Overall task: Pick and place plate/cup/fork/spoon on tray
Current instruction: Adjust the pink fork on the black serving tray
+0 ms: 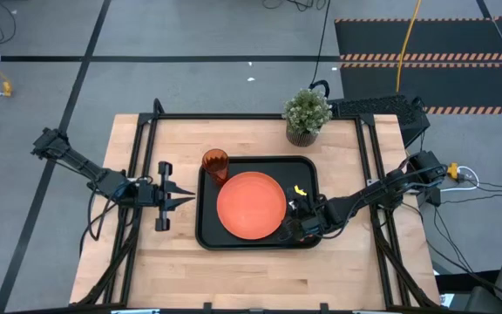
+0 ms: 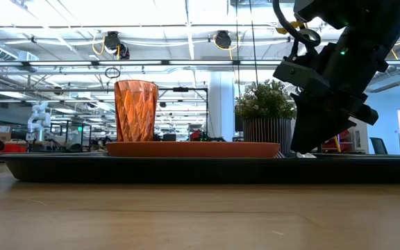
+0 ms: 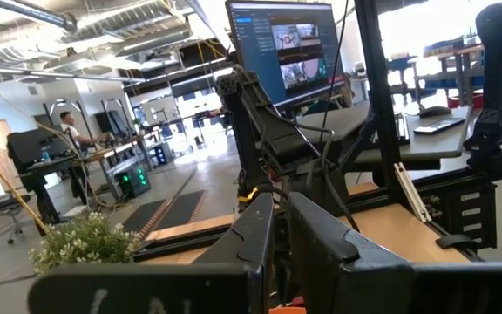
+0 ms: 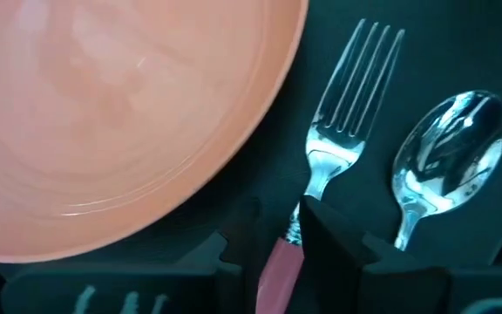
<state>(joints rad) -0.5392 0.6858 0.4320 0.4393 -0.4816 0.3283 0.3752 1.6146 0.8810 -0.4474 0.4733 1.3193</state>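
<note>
My right gripper [image 4: 277, 235] is down at about four o'clock on the tray [image 1: 206, 235], its two fingers part open around the pinkish-red handle of the fork [image 4: 342, 105], which lies flat on the black floor just beside the plate [image 1: 251, 205]. I judge I am not holding it; the tines lie roughly parallel to the spoon [image 4: 447, 161], which rests close on the fork's far side from the plate. The plate fills the tray's middle, and the cup [image 1: 215, 163] stands upright at about eleven o'clock inside the rim, so everything named seems to be aboard. My left gripper [image 1: 177, 196] waits at nine o'clock, off the tray, fingers nearly together on nothing. The right wrist view alone shows fork, spoon and my fingertips; from above my arm hides them, while the low view gives only cup, plate edge and the potted plant [image 2: 266, 114] behind.
</note>
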